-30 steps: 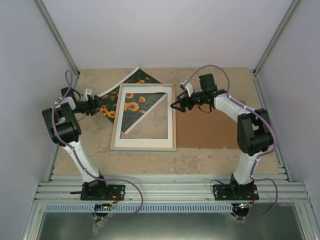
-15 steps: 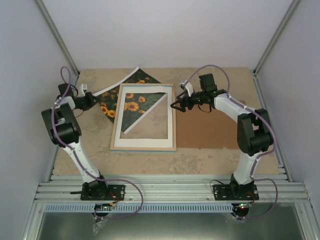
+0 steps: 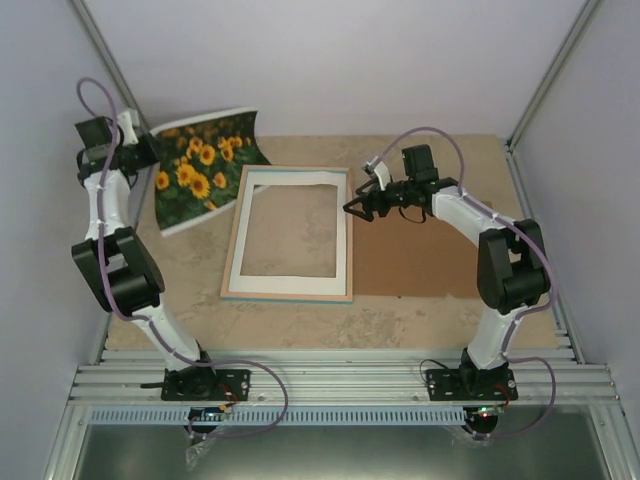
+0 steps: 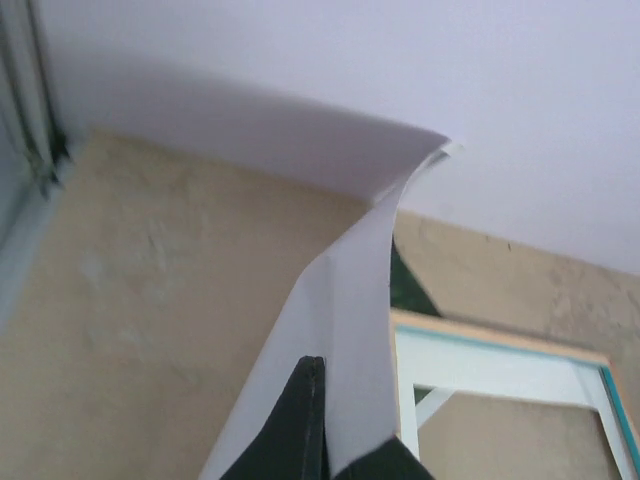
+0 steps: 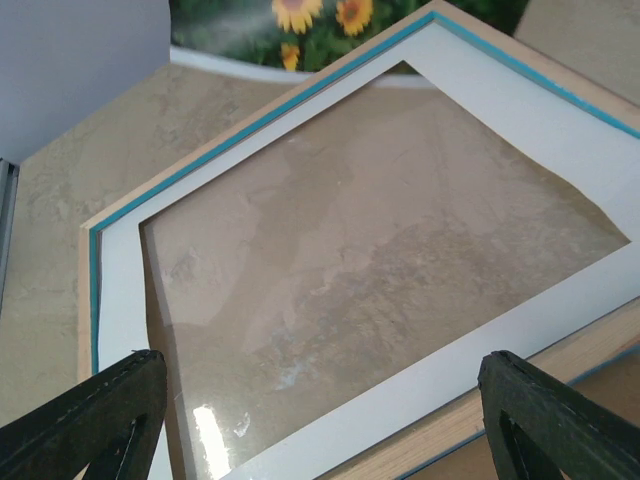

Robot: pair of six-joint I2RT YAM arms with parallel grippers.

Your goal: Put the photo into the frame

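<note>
The beige, stone-patterned table (image 3: 400,320) carries the frame (image 3: 349,240), lying flat near its middle, a white mat (image 3: 285,284) inside it; a brown backing board (image 3: 420,262) lies just beside the frame's right edge

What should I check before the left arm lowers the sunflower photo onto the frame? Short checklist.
1. Left gripper grip on the photo: ok, shut on its edge.
2. Photo flatness: not ok, it hangs curled in the air.
3. Frame lying flat on the table: ok.
4. White mat seated in the frame: ok.
5. Right gripper clear of the opening: ok, open at the frame's right edge.
6. Right gripper touching the frame: no, it hovers above it.
</note>
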